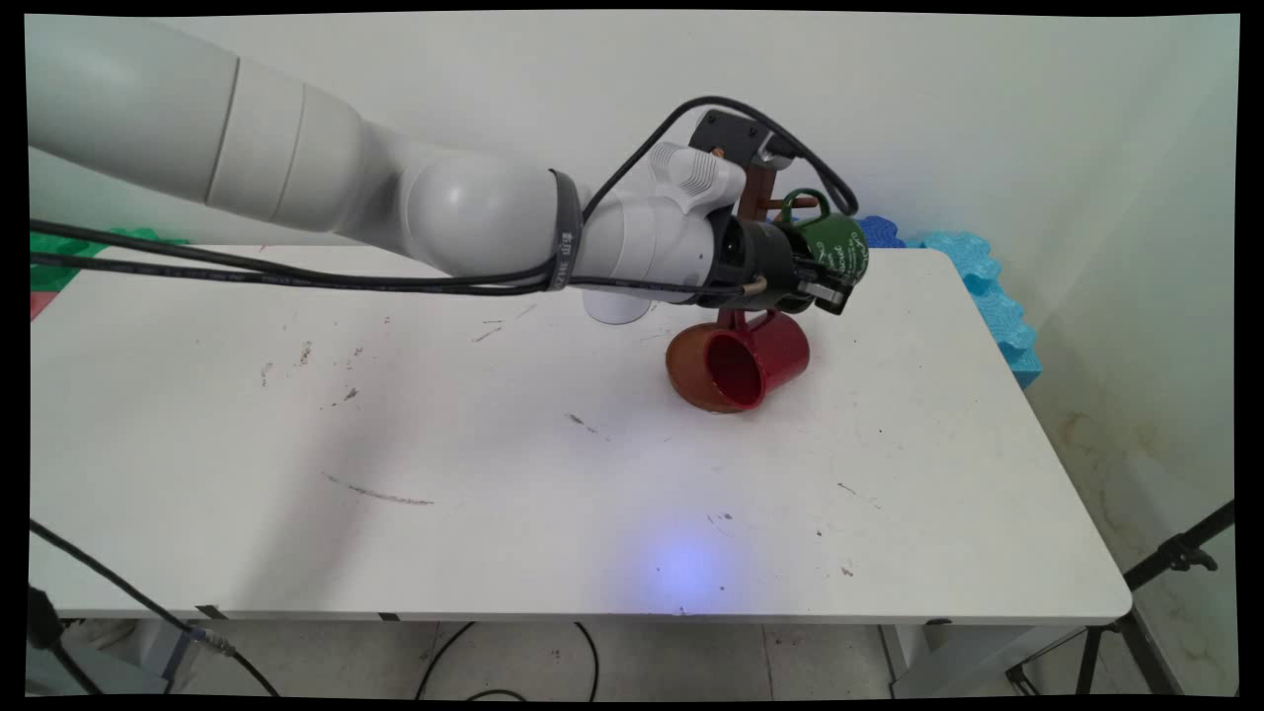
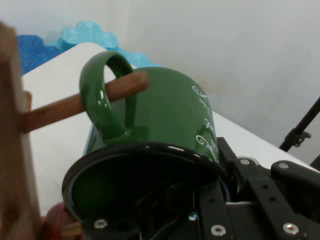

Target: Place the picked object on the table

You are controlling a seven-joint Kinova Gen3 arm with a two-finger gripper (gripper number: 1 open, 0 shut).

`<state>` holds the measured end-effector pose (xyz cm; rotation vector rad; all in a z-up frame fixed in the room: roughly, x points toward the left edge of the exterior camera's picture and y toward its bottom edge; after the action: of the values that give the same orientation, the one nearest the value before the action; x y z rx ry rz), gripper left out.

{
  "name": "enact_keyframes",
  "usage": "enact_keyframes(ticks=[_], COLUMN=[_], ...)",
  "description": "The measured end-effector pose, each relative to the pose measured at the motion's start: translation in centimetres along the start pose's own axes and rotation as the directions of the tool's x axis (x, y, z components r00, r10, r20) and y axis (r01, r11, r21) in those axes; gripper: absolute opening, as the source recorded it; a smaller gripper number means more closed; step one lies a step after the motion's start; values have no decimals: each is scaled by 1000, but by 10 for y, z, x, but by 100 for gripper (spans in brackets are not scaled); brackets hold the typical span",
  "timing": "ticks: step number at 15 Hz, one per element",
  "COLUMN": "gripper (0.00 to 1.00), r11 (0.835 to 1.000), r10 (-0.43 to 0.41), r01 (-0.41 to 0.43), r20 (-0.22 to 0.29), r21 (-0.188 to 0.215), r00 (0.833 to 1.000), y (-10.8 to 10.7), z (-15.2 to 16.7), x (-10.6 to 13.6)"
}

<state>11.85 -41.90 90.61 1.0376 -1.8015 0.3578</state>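
Green glazed mug (image 2: 170,115), lettered in white, is clamped at its rim by the black gripper (image 1: 828,288), one finger inside the mouth; its handle (image 2: 102,95) is threaded over a wooden peg (image 2: 75,105) of the brown mug tree (image 1: 758,193); below hangs a red mug (image 1: 743,360) above the tree's round base; all on the white table (image 1: 494,494).

The white cup (image 1: 615,308) behind the arm shows only its bottom. The rack's post (image 1: 758,193) is mostly covered by the gripper (image 1: 825,286) and mugs. Fingertips sit out of sight.
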Motion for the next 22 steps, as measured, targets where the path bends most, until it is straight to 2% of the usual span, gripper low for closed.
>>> enact_keyframes(ticks=[8,14,18,22], gripper=[0,0,0,0], r11=[999,995,992,990], r10=[-4,-7,5,36], r01=[2,2,-9,-33], r20=[-34,-44,-31,15], r21=[-49,-96,-124,-135], r00=[999,999,1000,999], y=[12,21,24,17], z=[-14,-39,-64,-92], x=[17,31,39,43])
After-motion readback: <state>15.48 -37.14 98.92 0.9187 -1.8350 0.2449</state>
